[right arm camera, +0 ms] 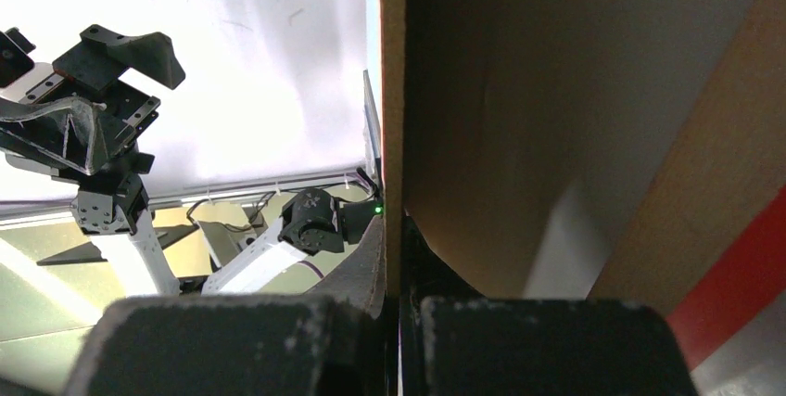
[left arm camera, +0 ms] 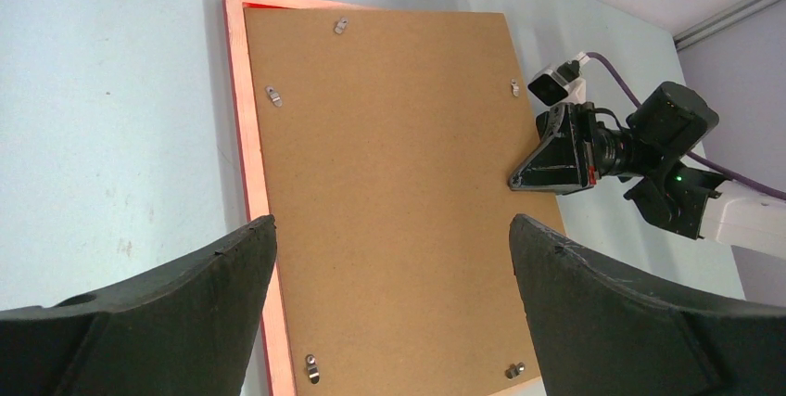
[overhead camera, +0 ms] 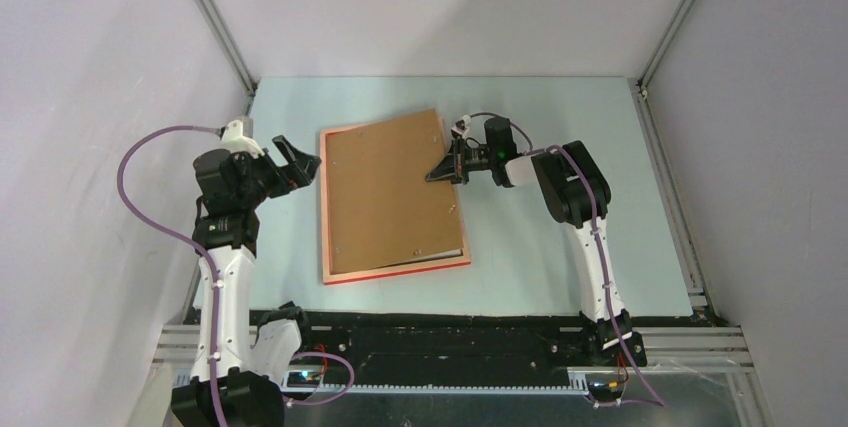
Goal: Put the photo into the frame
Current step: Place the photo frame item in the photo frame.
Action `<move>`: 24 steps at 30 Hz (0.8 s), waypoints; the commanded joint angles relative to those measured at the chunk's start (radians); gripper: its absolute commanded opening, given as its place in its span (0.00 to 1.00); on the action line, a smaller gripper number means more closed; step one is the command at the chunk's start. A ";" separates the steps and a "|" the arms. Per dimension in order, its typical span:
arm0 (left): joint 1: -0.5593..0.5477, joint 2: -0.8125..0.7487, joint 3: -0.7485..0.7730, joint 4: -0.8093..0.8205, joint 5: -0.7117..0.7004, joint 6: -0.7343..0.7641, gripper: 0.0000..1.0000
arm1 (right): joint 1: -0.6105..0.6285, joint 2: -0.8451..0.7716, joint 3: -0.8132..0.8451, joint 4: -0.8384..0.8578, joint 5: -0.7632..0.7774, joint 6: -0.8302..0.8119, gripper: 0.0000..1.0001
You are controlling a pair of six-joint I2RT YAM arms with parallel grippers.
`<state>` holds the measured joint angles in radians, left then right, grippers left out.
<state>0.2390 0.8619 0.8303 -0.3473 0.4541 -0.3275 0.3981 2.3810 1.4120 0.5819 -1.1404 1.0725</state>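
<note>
As L-gripper (overhead camera: 307,168) gapes, R-gripper (overhead camera: 436,175) prob. nips board (overhead camera: 385,197).

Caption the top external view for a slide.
The right gripper pinches the right edge of the brown backing board above the frame; the left gripper hovers open beside it.

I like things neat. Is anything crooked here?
Yes. The brown backing board lies crooked on the frame. The frame's rim shows along the left and near sides, but the board hides part of its right side. The right arm's jaws pinch the board's right edge there.
</note>
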 commanded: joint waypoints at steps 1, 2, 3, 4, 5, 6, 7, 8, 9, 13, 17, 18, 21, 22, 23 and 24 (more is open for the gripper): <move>0.010 -0.019 -0.012 0.024 -0.009 0.034 1.00 | 0.005 0.011 0.004 0.059 -0.007 0.010 0.00; 0.009 -0.019 -0.013 0.024 -0.010 0.033 1.00 | 0.005 0.015 0.004 0.058 -0.007 0.017 0.00; 0.009 -0.020 -0.013 0.024 -0.009 0.033 1.00 | 0.005 0.017 0.004 0.057 -0.006 0.019 0.00; 0.008 -0.019 -0.012 0.025 -0.010 0.033 1.00 | 0.005 0.021 0.004 0.056 -0.007 0.023 0.00; 0.009 -0.020 -0.012 0.024 -0.010 0.033 1.00 | 0.005 0.023 0.004 0.055 -0.007 0.026 0.00; 0.009 -0.020 -0.013 0.025 -0.010 0.033 1.00 | 0.005 0.026 0.004 0.056 -0.006 0.033 0.00; 0.009 -0.020 -0.013 0.024 -0.010 0.032 1.00 | 0.005 0.027 0.004 0.061 -0.006 0.037 0.00; 0.009 -0.021 -0.013 0.024 -0.010 0.032 1.00 | 0.005 0.030 0.004 0.065 -0.007 0.045 0.00; 0.009 -0.020 -0.013 0.024 -0.009 0.031 1.00 | 0.005 0.032 0.004 0.072 -0.007 0.054 0.00; 0.009 -0.019 -0.013 0.024 -0.009 0.031 1.00 | 0.005 0.040 0.004 0.089 -0.007 0.075 0.00; 0.010 -0.018 -0.011 0.025 -0.010 0.029 1.00 | 0.005 0.043 0.004 0.094 -0.007 0.087 0.00; 0.010 -0.018 -0.012 0.024 -0.010 0.030 1.00 | 0.005 0.043 0.005 0.098 -0.007 0.090 0.00; 0.009 -0.018 -0.013 0.024 -0.010 0.030 1.00 | 0.005 0.043 0.004 0.116 -0.009 0.108 0.00; 0.009 -0.017 -0.013 0.024 -0.009 0.030 1.00 | 0.004 0.043 0.004 0.118 -0.011 0.108 0.00; 0.009 -0.018 -0.013 0.024 -0.009 0.030 1.00 | 0.004 0.041 0.004 0.117 -0.012 0.104 0.00; 0.009 -0.018 -0.013 0.024 -0.010 0.029 1.00 | 0.001 0.039 0.004 0.110 -0.013 0.100 0.00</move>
<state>0.2390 0.8616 0.8303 -0.3473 0.4480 -0.3210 0.3981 2.4210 1.4117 0.6430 -1.1419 1.1408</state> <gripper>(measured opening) 0.996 0.024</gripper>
